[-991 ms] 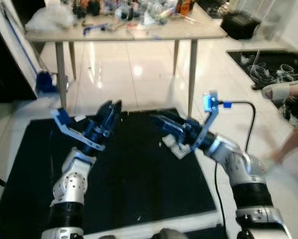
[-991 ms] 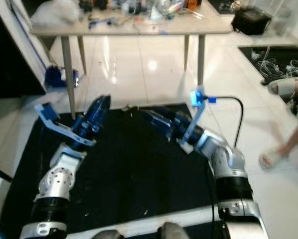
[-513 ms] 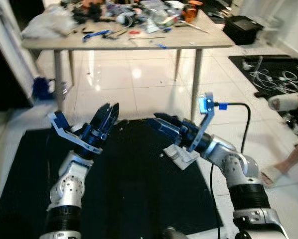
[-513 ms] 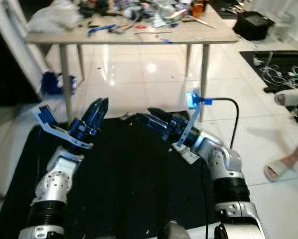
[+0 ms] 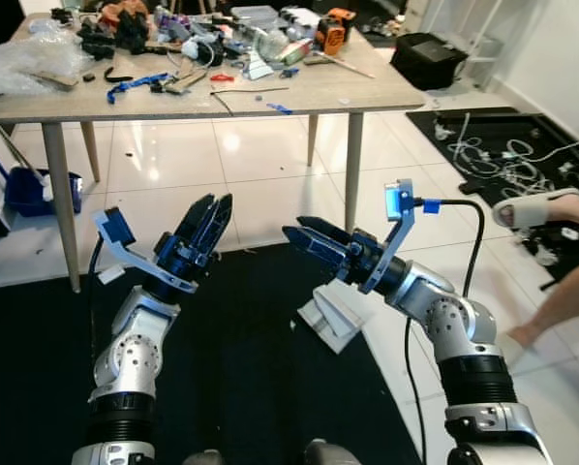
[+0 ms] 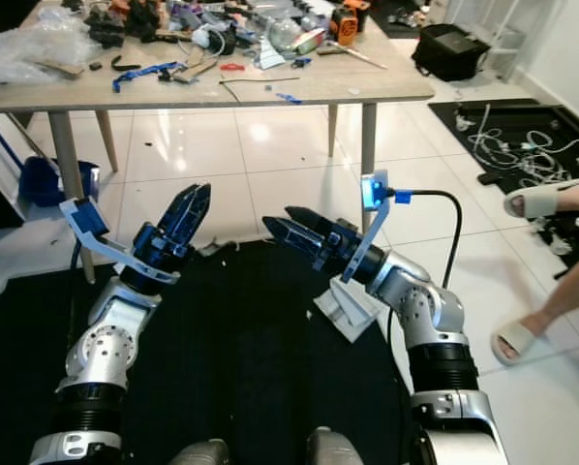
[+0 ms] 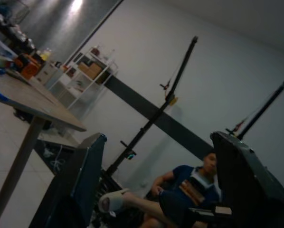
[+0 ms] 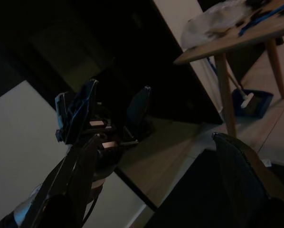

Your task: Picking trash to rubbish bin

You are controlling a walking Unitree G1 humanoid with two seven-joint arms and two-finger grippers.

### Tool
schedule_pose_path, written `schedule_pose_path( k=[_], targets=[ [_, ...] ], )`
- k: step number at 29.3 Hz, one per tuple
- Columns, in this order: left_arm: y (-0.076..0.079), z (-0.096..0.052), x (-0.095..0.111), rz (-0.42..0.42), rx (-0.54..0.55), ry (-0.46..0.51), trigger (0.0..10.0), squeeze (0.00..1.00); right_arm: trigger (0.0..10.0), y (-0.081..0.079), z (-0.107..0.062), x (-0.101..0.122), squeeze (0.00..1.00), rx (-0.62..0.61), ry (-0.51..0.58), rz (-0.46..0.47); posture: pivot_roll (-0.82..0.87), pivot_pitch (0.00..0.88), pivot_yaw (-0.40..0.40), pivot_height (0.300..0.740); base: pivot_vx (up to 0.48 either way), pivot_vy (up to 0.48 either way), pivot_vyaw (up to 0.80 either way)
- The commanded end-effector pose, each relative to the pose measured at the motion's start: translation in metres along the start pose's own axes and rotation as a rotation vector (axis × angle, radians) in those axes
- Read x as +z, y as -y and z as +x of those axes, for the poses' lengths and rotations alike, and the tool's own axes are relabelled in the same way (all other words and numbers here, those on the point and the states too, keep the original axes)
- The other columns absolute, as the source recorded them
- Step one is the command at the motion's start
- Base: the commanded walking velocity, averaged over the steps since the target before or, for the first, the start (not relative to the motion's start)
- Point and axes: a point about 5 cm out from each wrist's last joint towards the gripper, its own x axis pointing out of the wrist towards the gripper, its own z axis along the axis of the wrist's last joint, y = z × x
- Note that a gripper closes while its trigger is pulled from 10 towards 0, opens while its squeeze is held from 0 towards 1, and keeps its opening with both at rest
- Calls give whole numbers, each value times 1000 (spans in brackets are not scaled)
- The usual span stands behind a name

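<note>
A pale folded piece of card trash (image 5: 330, 320) lies on the floor at the right edge of the black mat (image 5: 231, 387). My right gripper (image 5: 294, 229) hangs open in the air above and to the left of it, pointing left, with nothing between its fingers. My left gripper (image 5: 214, 203) is raised over the mat's far left part, also open and empty, pointing up toward the table. Small pale scraps (image 6: 217, 247) lie at the mat's far edge.
A wooden table (image 5: 319, 92) heaped with tools and clutter stands ahead; its legs reach the floor near the mat. A blue container (image 5: 28, 189) sits under its left end. A person's sandalled foot (image 5: 532, 208) and leg are at the right, beside cables (image 5: 483, 145) and a black bag (image 5: 427, 60).
The whole view has tilted up and sharpened, bringing more of the table top into sight. Both grippers stay open and raised. The person's feet at the right have shifted.
</note>
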Motion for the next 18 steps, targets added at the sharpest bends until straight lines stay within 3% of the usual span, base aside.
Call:
schedule_pose_path(
  k=[1, 14, 18],
  targets=[
    [2, 3, -1, 1, -14, -11, 10000, 0, 10000, 1, -4, 2, 0, -10, -1, 1, 7, 0, -53, 740, 398, 0, 0],
    [2, 2, -3, -2, -17, -12, 10000, 0, 10000, 1, -5, 0, 0, 5, 1, -9, 4, 0, -57, 740, 402, 0, 0],
    [3, 1, -4, -2, -18, -13, 10000, 0, 10000, -1, -4, -1, 0, 28, -15, -10, 4, 0, -57, 740, 442, 0, 781]
  ],
)
